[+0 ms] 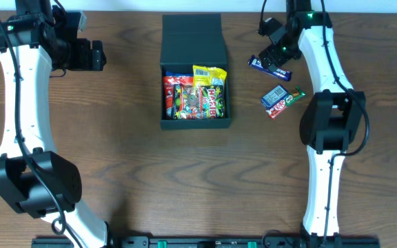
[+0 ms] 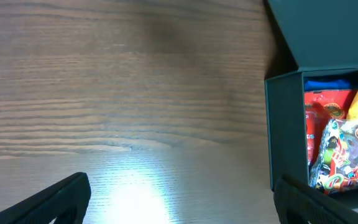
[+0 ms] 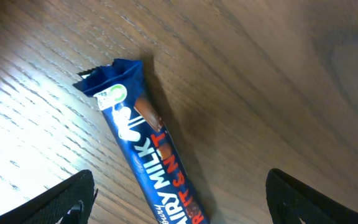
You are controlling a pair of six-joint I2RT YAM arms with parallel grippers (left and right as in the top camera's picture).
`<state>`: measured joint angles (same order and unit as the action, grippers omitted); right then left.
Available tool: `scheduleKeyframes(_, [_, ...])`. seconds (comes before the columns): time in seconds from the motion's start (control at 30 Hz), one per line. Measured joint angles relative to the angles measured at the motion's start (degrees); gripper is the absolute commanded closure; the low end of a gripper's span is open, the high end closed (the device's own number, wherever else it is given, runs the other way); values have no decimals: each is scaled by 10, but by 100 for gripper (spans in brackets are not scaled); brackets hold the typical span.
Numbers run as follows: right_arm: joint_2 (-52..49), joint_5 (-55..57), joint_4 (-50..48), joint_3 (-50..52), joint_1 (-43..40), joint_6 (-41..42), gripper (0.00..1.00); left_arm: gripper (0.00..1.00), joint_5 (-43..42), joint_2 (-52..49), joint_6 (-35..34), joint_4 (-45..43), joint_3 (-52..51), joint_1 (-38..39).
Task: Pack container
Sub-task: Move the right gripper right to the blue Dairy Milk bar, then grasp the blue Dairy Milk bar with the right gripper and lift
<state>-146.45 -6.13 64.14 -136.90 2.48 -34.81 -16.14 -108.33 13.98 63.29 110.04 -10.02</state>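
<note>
Found right gripper [image 3: 182, 200] spread wide, straddling a blue chocolate bar [image 3: 145, 155] without touching it, near the table [image 1: 129, 138] far-right edge. Found left gripper [image 2: 179, 205] equally wide over bare wood. Noted container [image 1: 192, 38] between both, far-middle, lid back, snacks [image 1: 197, 96] inside.

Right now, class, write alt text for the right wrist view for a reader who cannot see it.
A blue chocolate bar lies diagonally on a wooden table. The open gripper hangs over it, one dark finger at each bottom corner, neither touching the bar.
</note>
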Motion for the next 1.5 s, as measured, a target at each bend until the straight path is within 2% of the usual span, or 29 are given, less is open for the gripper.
scheduleKeyframes(0.3, [-3,-6,4,29,0,-12,19,5,0,0,0,0,0,0])
scheduleKeyframes(0.6, [-5,-6,-5,44,0,-19,28,5,0,0,0,0,0,0])
scheduleKeyframes(0.87, [-18,-8,-6,47,0,-19,30,5,0,0,0,0,0,0])
scheduleKeyframes(0.9, [-18,-8,-6,47,0,-19,32,5,0,0,0,0,0,0])
scheduleKeyframes(0.97, [-18,-8,-7,47,0,-17,43,5,0,0,0,0,0,0])
scheduleKeyframes(1.1, [-18,-8,-8,47,0,-16,53,5,0,0,0,0,0,0])
scheduleKeyframes(1.2, [-18,-8,-12,47,0,-9,54,4,0,0,0,0,0,0])
scheduleKeyframes(1.37, [-19,-7,-14,47,0,10,74,5,0,0,0,0,0,0])
scheduleKeyframes(1.5, [-19,-8,-15,47,0,19,77,5,0,0,0,0,0,0])
